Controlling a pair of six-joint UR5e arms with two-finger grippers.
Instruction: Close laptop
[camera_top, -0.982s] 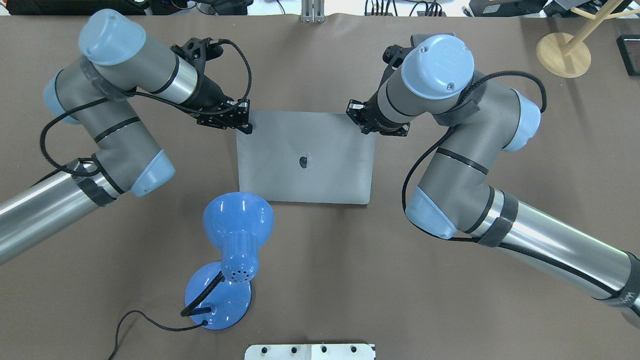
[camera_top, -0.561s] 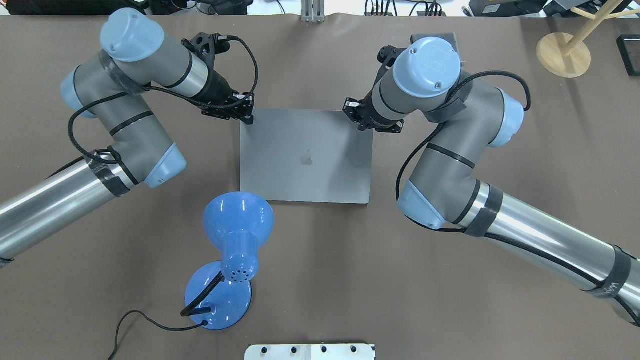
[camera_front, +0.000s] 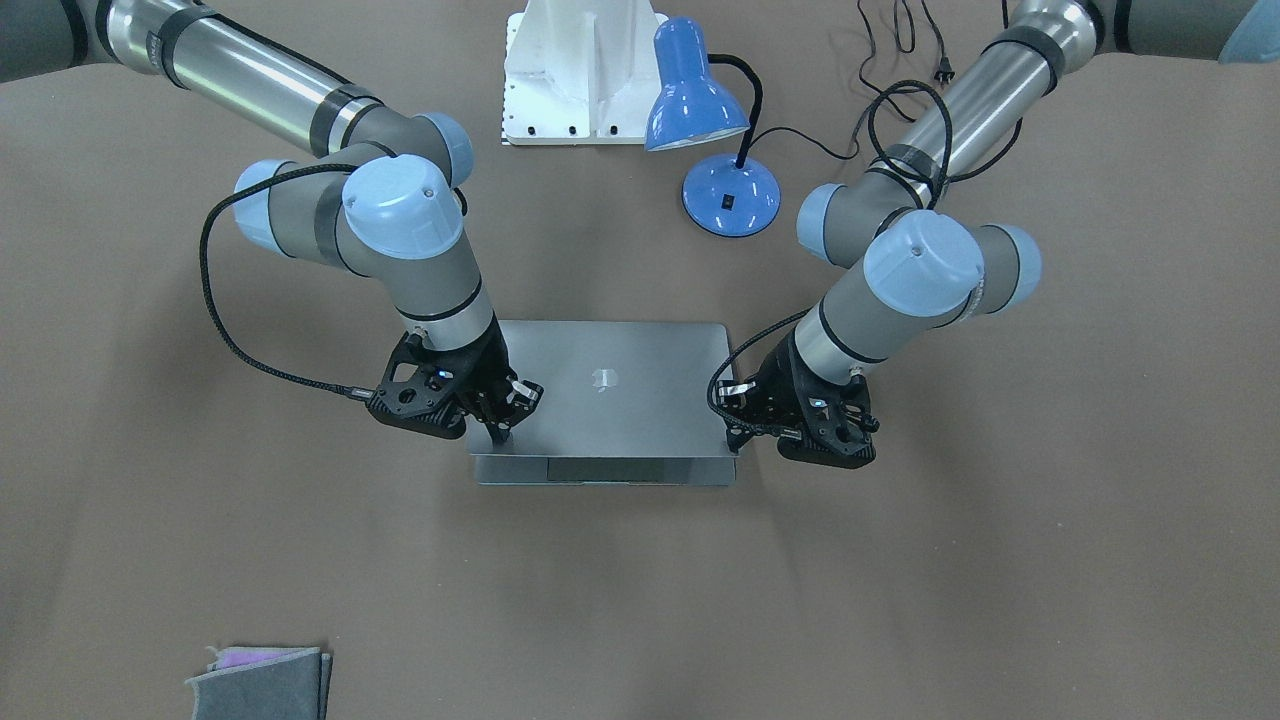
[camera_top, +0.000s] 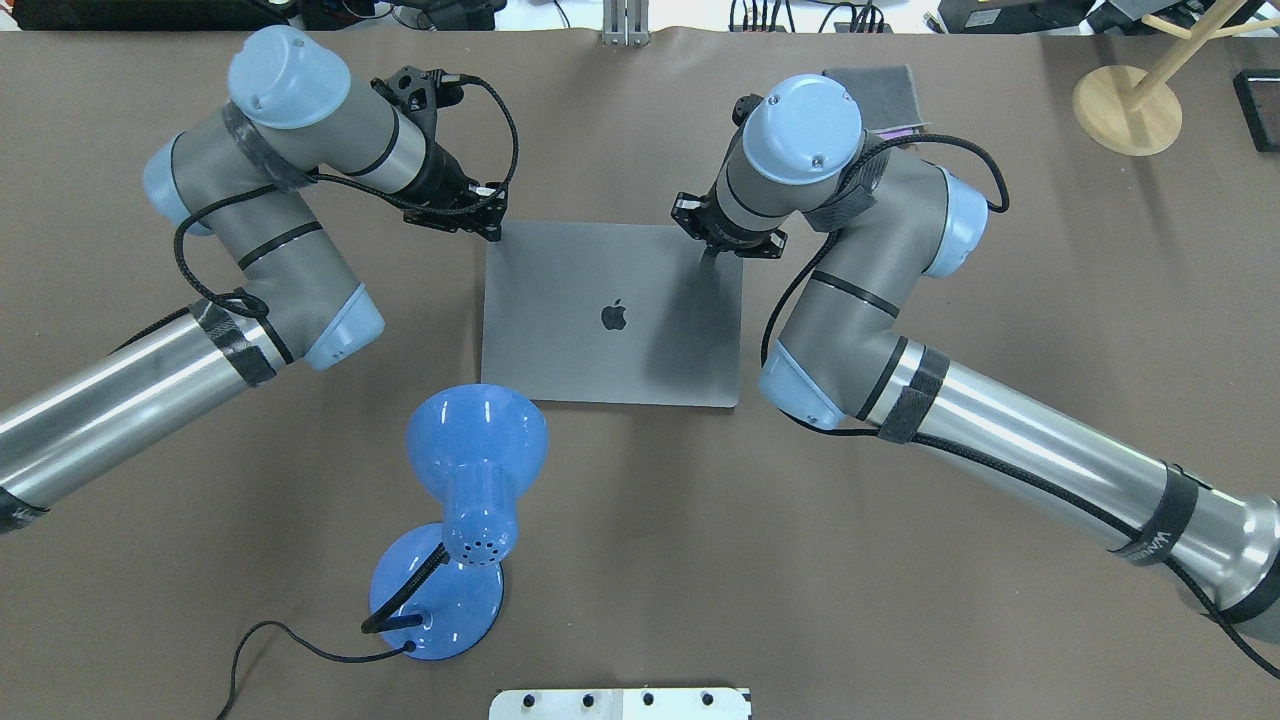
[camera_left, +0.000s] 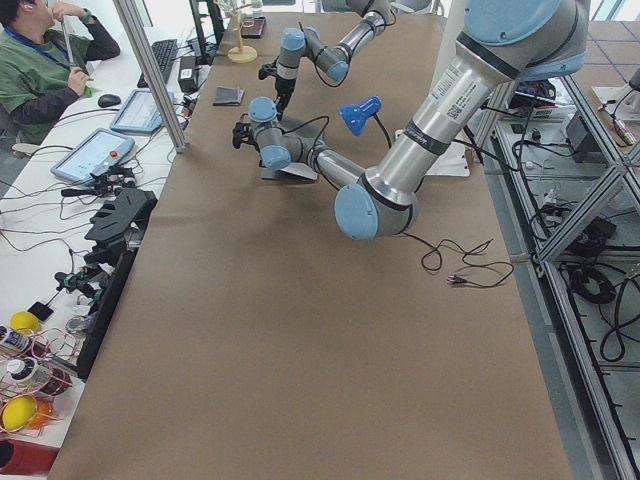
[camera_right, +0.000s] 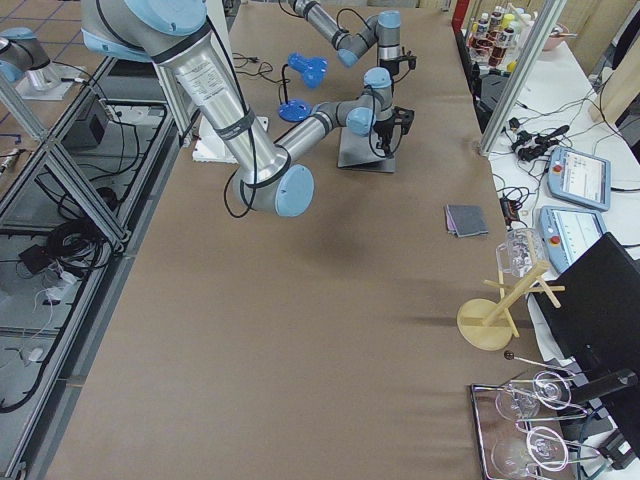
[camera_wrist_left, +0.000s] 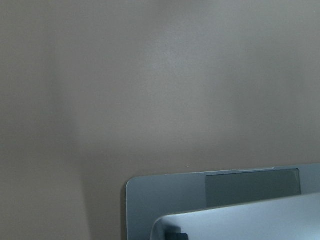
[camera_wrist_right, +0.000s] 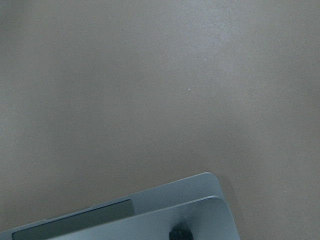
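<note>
The space-grey laptop (camera_top: 560, 340) lies mid-table with its lid almost down; the apple logo faces up. A thin gap remains, and the front strip of its base with the trackpad shows in the front-facing view (camera_front: 610, 468). My left gripper (camera_top: 490, 226) is shut, its tip at the lid's far left corner, also seen in the front-facing view (camera_front: 735, 425). My right gripper (camera_top: 712, 250) is shut and presses on the lid near its far right corner (camera_front: 500, 428). Both wrist views show the lid edge (camera_wrist_left: 240, 220) (camera_wrist_right: 165, 220) just above the base corner.
A blue desk lamp (camera_top: 475, 440) stands close to the laptop's near left corner, its cable trailing left. A grey felt pouch (camera_front: 260, 682) lies at the far side, partly hidden behind my right arm in the overhead view (camera_top: 880, 85). A wooden stand (camera_top: 1125, 110) is far right.
The lid has come down further toward the base. Both grippers followed it down, and both elbows swung inward toward the laptop.
</note>
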